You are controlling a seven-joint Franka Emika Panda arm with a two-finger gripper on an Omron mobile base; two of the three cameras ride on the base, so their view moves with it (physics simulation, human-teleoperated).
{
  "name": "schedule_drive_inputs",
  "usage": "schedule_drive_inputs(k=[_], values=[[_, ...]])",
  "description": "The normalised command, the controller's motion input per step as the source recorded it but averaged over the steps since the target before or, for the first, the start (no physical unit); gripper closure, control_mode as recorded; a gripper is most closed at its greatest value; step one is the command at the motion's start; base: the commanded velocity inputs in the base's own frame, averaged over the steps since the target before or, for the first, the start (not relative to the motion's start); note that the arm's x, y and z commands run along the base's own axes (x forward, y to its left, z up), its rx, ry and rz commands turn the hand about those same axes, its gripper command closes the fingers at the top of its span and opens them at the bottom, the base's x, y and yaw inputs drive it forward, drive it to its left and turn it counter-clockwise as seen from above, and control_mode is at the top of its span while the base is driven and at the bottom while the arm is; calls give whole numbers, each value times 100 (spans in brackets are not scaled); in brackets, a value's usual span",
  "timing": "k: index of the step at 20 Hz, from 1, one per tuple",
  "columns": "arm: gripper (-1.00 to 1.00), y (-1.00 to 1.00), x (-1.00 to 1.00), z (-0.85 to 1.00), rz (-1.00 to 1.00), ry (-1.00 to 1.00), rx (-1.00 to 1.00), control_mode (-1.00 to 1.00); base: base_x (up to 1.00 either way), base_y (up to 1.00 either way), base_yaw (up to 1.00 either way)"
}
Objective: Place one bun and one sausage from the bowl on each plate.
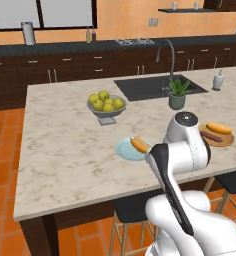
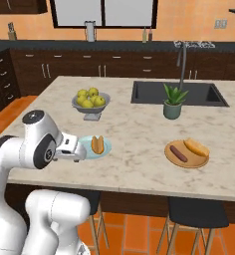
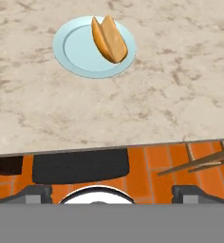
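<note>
The arm is folded low at the near edge of the table (image 2: pixel 139 129), hand pulled back over the stools; the gripper (image 3: pixel 112 192) points down at the table edge, jaws wide apart and empty; a bun (image 3: pixel 109 39) lies on the pale blue plate (image 3: pixel 73 47); the tan plate (image 2: pixel 186 160) carries a bun and a sausage (image 2: pixel 178 152).

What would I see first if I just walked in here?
Probably the big white robot arm up front, bent over the marble counter. Next, the bun on the pale blue plate near the counter's front edge. Behind it sits a grey bowl of yellow-green fruit.
</note>
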Motion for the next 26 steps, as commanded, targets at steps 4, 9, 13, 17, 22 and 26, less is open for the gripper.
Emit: schedule_drive_inputs(k=[4, 9, 13, 17, 22, 26], values=[[-100, 6, -30, 28, 1, 12, -9, -100, 0, 0, 0], [-100, 0, -16, 0, 0, 0, 0, 100, -11, 0, 0], [-100, 0, 0, 0, 0, 0, 0, 100, -67, -55, 0], [-100, 0, 0, 0, 0, 0, 0, 100, -18, -100, 0], [-100, 0, 0, 0, 0, 0, 0, 100, 2, -100, 0], [-100, 0, 0, 0, 0, 0, 0, 100, 26, -100, 3]])
